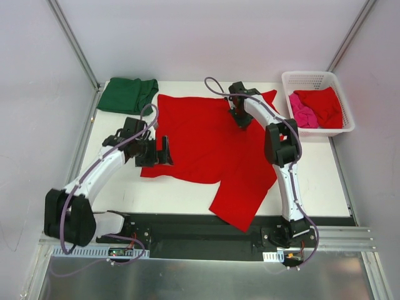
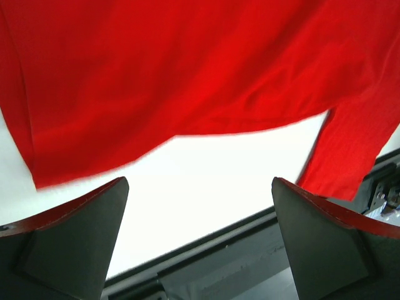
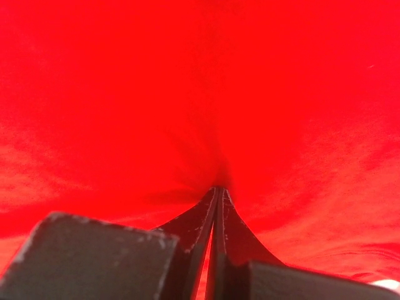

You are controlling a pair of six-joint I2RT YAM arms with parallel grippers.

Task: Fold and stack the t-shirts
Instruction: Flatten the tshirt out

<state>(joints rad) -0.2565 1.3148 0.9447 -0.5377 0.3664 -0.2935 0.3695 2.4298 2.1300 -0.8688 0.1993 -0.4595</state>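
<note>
A bright red t-shirt (image 1: 206, 147) lies spread open on the white table, one sleeve hanging toward the near edge. My right gripper (image 1: 241, 119) is pressed onto its far part, shut on a pinch of the red cloth (image 3: 262, 112) that puckers at the fingertips (image 3: 219, 189). My left gripper (image 1: 165, 152) hovers open by the shirt's left hem; in its wrist view the gripper (image 2: 199, 181) frames bare table with the red hem (image 2: 187, 75) beyond. A dark green t-shirt (image 1: 127, 94) lies folded at the far left. Another red t-shirt (image 1: 322, 105) and a pink one (image 1: 302, 112) sit in the basket.
The white lattice basket (image 1: 311, 77) stands at the far right corner of the table. A black strip and metal rail (image 1: 206, 234) run along the near edge by the arm bases. Frame posts rise at the back corners.
</note>
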